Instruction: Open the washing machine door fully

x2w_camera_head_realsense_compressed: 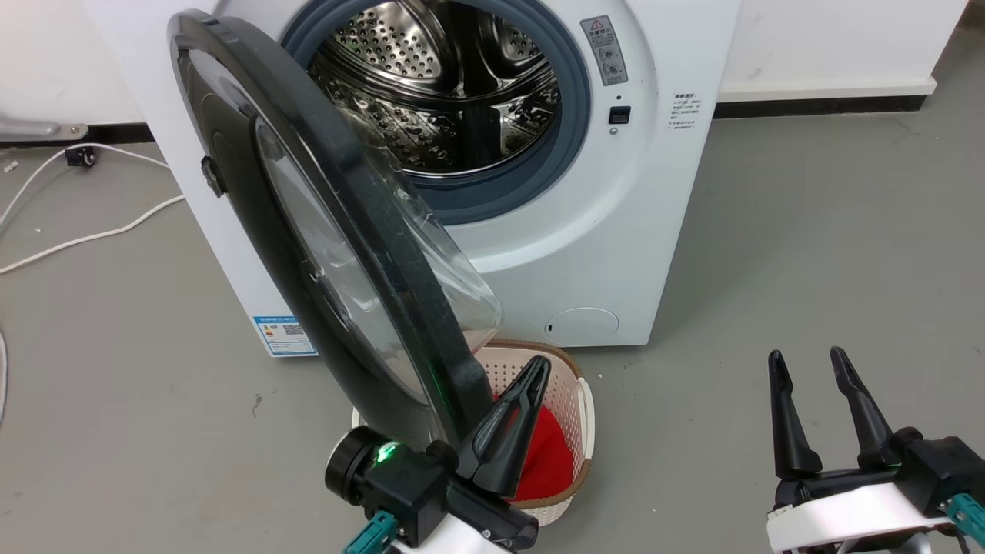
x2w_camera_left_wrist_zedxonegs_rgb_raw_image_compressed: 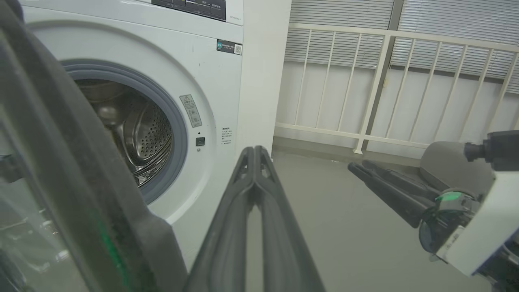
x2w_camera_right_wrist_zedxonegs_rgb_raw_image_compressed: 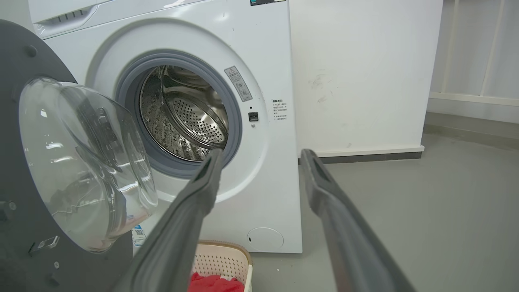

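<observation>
The door [x2w_camera_head_realsense_compressed: 323, 231] rim stands just left of the left gripper [x2w_camera_head_realsense_compressed: 531, 381], fingers pinched together, empty; the right gripper [x2w_camera_head_realsense_compressed: 807, 355], spread, sits lower right.

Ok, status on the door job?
Left claw shut, at the washing machine door rim, inner side. Right claw open, apart from it. Door about halfway out. Laundry basket on floor beneath door's edge.

Washer [x2w_camera_head_realsense_compressed: 539, 254] sticker [x2w_camera_head_realsense_compressed: 604, 50]: warning triangle [x2w_camera_head_realsense_compressed: 596, 25]; other print too small.
</observation>
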Tool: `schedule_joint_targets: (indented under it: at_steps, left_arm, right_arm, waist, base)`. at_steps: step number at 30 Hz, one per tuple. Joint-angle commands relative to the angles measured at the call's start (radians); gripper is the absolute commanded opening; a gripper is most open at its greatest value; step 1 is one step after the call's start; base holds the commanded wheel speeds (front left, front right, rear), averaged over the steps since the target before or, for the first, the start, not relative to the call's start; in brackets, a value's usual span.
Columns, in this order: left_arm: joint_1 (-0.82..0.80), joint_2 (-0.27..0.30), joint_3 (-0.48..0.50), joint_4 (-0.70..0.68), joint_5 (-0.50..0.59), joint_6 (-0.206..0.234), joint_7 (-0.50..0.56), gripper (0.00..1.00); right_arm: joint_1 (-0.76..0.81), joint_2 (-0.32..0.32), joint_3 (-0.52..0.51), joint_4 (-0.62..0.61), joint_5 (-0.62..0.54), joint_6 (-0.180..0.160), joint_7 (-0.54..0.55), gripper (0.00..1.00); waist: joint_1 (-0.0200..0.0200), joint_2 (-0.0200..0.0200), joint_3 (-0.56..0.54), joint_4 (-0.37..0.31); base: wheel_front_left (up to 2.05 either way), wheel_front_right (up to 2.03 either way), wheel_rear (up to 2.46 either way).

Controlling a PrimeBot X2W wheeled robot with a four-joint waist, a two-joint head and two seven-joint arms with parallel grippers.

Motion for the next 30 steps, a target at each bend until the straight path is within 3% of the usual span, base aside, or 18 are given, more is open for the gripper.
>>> schedule_joint_targets:
  at_steps: [1,16,30]
  left_arm:
    - [0.002,0.003,0.003,0.028,0.002,0.009,0.002,0.0]
    - [-0.083,0.002,0.055,0.16,-0.032,0.113,-0.023,0.0]
    - [0.075,0.065,0.11,0.015,-0.024,0.218,0.026,0.0]
  right_arm:
    - [0.008,0.003,0.005,0.004,0.01,-0.001,-0.002,1.0]
    - [0.002,0.003,0.031,0.03,0.042,-0.001,-0.002,1.0]
    - [0.013,0.003,0.028,0.047,0.065,-0.001,-0.002,1.0]
  waist:
    - [-0.0001,0.0,0.001,0.004]
    - [-0.0001,0.0,0.005,-0.002]
    - [-0.0001,0.0,0.005,0.052]
  base:
    - [0.0,0.0,0.0]
    - [0.0,0.0,0.0]
    - [0.0,0.0,0.0]
